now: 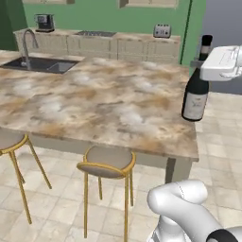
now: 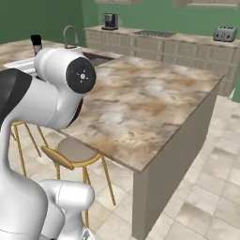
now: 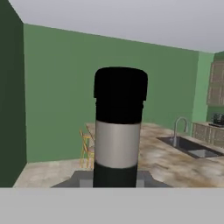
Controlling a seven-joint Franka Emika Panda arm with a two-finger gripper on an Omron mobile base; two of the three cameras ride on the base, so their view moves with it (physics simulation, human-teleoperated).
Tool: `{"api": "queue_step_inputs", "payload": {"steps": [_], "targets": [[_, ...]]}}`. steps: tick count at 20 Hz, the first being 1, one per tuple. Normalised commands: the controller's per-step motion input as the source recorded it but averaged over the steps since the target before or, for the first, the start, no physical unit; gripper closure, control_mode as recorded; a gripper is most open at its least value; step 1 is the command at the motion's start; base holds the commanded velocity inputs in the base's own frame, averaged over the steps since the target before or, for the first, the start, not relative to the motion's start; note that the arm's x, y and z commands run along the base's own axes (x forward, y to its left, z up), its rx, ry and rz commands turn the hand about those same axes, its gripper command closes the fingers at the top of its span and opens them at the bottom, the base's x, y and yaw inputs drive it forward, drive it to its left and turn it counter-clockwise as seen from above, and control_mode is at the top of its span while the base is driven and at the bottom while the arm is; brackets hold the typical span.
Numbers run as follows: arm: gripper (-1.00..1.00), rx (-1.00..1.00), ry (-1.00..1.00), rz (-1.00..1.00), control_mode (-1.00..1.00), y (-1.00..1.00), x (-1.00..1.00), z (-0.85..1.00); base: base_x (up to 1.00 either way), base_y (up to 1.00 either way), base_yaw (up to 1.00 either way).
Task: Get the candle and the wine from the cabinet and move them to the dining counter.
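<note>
**Dark glass short of the stone: wine coming in at the island's corner**

Dark glass, pale label: I have the wine upright in the air, still short of the dining counter. From the left base view its foot looks right at the slab's edge, though it is not resting there but hanging short of it. My gripper is at the bottle's neck, below the black cap. In the hand view that cap and the grey band under it rise straight in front of the lens, and I judge the jaws are pinching the neck, though the fingertips themselves are hidden.

Landmarks off the counter: the sink is sunk into its far left end, two stools tuck under its near edge, and the toaster sits on the worktop beyond it.

My read is that this is the wine's delivery step. No candle is on the counter yet. Next move calls for care: the bottle is still short of the counter, so I would drive on and carry it over the stone, lower until it stands firm, then spread the jaws and lift clear without clipping the cap.
</note>
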Motion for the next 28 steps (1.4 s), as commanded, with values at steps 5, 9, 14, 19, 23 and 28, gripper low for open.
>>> {"api": "queue_step_inputs", "payload": {"steps": [5,9,14,19,23,28], "targets": [[1.0,0.0,0.0,0.0,1.0,0.0,0.0,0.0,-0.93,0.84,-0.44],[1.0,0.0,0.0,0.0,1.0,0.0,0.0,0.0,-0.56,1.0,-0.51],[1.0,0.0,0.0,0.0,1.0,0.0,0.0,0.0,0.02,1.0,-0.37],[1.0,0.0,0.0,0.0,1.0,0.0,0.0,0.0,0.14,1.0,-0.15],[1.0,0.0,0.0,0.0,1.0,0.0,0.0,0.0,0.02,1.0,-0.04],[1.0,0.0,0.0,0.0,1.0,0.0,0.0,0.0,0.11,1.0,-0.03]]}}
